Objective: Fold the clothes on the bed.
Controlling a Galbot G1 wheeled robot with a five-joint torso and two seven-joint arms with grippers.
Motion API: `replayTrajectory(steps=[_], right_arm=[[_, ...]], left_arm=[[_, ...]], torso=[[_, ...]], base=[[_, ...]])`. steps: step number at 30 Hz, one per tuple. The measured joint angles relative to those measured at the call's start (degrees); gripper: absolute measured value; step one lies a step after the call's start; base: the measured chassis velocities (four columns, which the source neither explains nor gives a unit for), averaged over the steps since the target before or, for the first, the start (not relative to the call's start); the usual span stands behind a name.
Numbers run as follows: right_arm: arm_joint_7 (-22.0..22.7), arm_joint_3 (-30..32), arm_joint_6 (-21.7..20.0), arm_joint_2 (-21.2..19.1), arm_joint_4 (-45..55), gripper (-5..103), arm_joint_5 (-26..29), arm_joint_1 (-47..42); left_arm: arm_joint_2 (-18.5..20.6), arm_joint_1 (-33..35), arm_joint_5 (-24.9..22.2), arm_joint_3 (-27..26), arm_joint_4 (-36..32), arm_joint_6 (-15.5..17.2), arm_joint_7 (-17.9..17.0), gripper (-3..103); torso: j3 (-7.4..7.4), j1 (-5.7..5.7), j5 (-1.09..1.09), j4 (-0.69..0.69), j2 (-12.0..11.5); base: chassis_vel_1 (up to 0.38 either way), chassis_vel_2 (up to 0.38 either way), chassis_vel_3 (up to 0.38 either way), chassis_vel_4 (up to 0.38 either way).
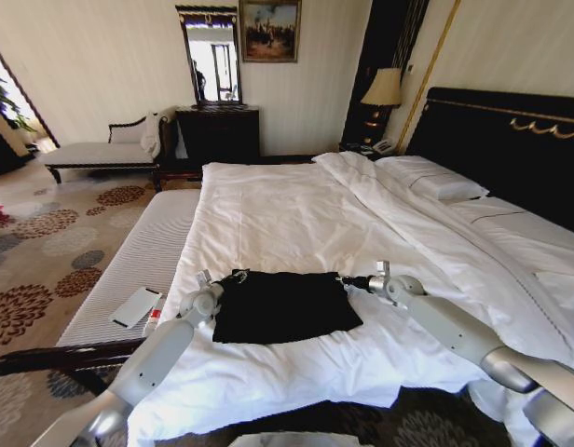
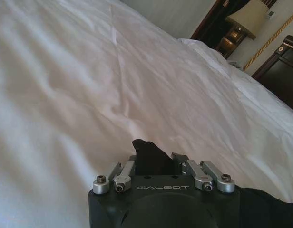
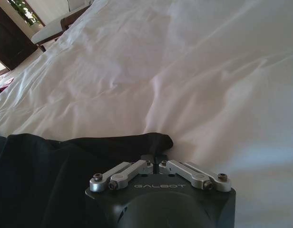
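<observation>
A fold is judged in hand: the T-shirt (image 1: pixel 285 305) lies half-folded on the bed (image 1: pixel 296 214); its far corners are being closed on by the left gripper (image 1: pixel 237 277) and pinched by the right gripper (image 1: pixel 348 281); next, an even, matched carry is called for.

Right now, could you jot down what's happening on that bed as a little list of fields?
place: bed with white duvet
item: black T-shirt, lying partly folded near the foot edge
left gripper: at the shirt's far left corner, fingers closing on black fabric
right gripper: at the shirt's far right corner, fingers shut on the fabric
nearby: a flat white object on the bench beside the bed
</observation>
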Motion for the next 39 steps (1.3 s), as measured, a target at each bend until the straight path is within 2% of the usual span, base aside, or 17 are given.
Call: replayTrajectory(steps=[1, 2, 4, 5, 8, 10, 12, 22, 28, 32, 34, 39], right_arm=[[0.1, 0.0, 0.0, 0.0, 0.2, 0, 0.0, 0.0], [0.1, 0.0, 0.0, 0.0, 0.2, 0, 0.0, 0.0], [0.3, 0.1, 0.0, 0.0, 0.6, 0, 0.2, -0.1], [0.3, 0.1, 0.0, 0.0, 0.6, 0, 0.2, -0.1], [0.4, 0.5, 0.0, 0.0, 0.7, 0, 0.2, -0.6], [0.4, 0.8, 0.0, 0.0, 0.8, 0, 0.2, -0.8], [0.5, 1.3, 0.0, 0.0, 1.1, 0, 0.1, -1.5], [1.0, 2.1, 0.3, -0.2, 2.5, 0, -0.2, -2.1], [2.7, 4.3, 2.2, -1.0, 6.5, 0, -0.2, -2.8], [3.2, 7.5, 5.1, -2.3, 11.3, 0, -3.8, -4.0], [2.4, 10.2, 9.0, -2.4, 13.1, 0, -6.7, -5.3], [1.9, 16.1, 12.5, -3.1, 16.3, 0, -7.2, -7.8]], left_arm=[[0.0, 0.0, 0.0, 0.0, 0.0, 0.0, -0.1, 33], [0.0, 0.0, 0.0, 0.0, 0.0, 0.0, -0.1, 33], [0.0, 0.1, -0.1, 0.0, -0.4, 0.0, -0.4, 22], [0.0, 0.1, -0.1, 0.0, -0.4, 0.0, -0.4, 22], [0.6, 0.5, -0.2, -0.1, -1.0, 0.0, -0.4, 6], [0.7, 0.7, -0.2, -0.2, -1.1, 0.0, -0.5, 6], [1.3, 1.3, -0.2, -0.5, -1.4, -0.1, -0.5, 2], [2.0, 2.7, -0.3, -2.0, -2.9, -0.3, -1.0, 2], [3.8, 3.1, -0.2, -2.7, -6.0, -0.7, -1.0, 2], [5.7, 2.5, -0.5, -3.3, -9.9, -1.1, -1.4, 2], [6.4, 2.5, -0.8, -4.2, -12.7, -1.5, -1.9, 2], [7.9, 2.4, -0.8, -6.0, -15.8, -3.8, -2.4, 2]], torso=[[0.0, 0.0, 0.0, 0.0, 0.0], [0.0, 0.0, 0.0, 0.0, 0.0], [0.0, 0.0, -0.01, 0.0, 0.0], [0.0, 0.0, -0.01, 0.0, 0.0], [0.0, 0.0, 0.0, 0.01, 0.0], [0.0, 0.0, 0.0, 0.01, 0.0], [0.0, 0.0, -0.01, 0.0, 0.0], [0.0, 0.0, 0.0, 0.0, 0.0], [0.0, 0.0, 0.0, 0.01, 0.0], [0.0, 0.0, -0.01, 0.02, 0.0], [0.0, 0.0, 0.0, 0.01, 0.0], [0.0, 0.0, 0.0, 0.01, 0.0]], base=[[0.0, 0.0, 0.0, 0.0], [0.0, 0.0, 0.0, 0.0], [0.0, 0.0, 0.0, 0.0], [0.0, 0.0, 0.0, 0.0], [0.0, 0.0, 0.0, 0.0], [0.0, 0.0, 0.0, 0.0], [0.0, 0.0, 0.0, 0.0], [0.0, 0.0, 0.0, 0.0], [0.0, 0.0, 0.0, 0.0], [0.0, 0.0, 0.0, 0.0], [0.0, 0.0, 0.0, 0.0], [0.0, 0.0, 0.0, 0.0]])
